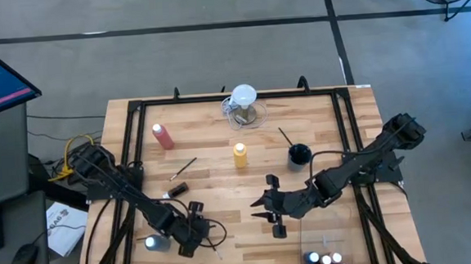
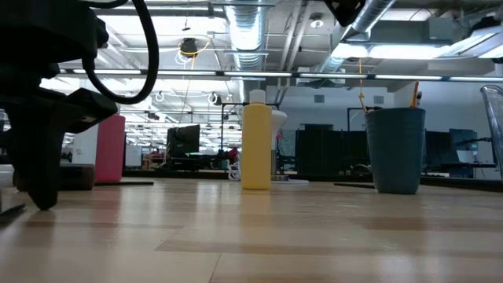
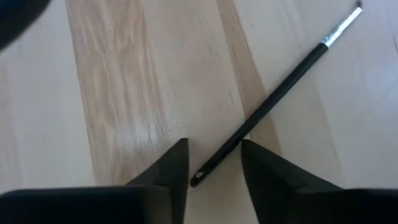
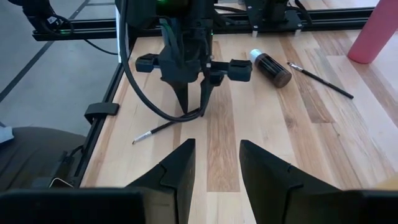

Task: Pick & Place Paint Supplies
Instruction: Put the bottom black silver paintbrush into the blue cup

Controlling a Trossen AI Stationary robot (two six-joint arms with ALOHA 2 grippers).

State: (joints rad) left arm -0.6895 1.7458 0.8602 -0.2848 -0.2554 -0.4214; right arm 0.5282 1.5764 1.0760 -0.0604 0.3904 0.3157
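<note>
A thin dark paintbrush [image 3: 280, 93] with a silver ferrule lies flat on the wooden table near its front left. My left gripper [image 3: 214, 152] points steeply down over it, open. One finger stands on each side of the handle's end [image 3: 198, 178] without touching it. The right wrist view shows the same gripper [image 4: 196, 106] over the brush [image 4: 163, 128]. My right gripper [image 1: 266, 210] hovers open over the table's middle front, with nothing between its fingers [image 4: 180, 165].
A small dark white-capped bottle [image 1: 176, 190] and a second brush [image 1: 183, 169] lie left of centre. Farther back stand a pink bottle [image 1: 164, 136], a yellow bottle [image 1: 240, 155], a dark cup [image 1: 299, 154] holding a brush, and a lamp with a round white bulb. White-capped bottles [image 1: 325, 262] sit at the front right.
</note>
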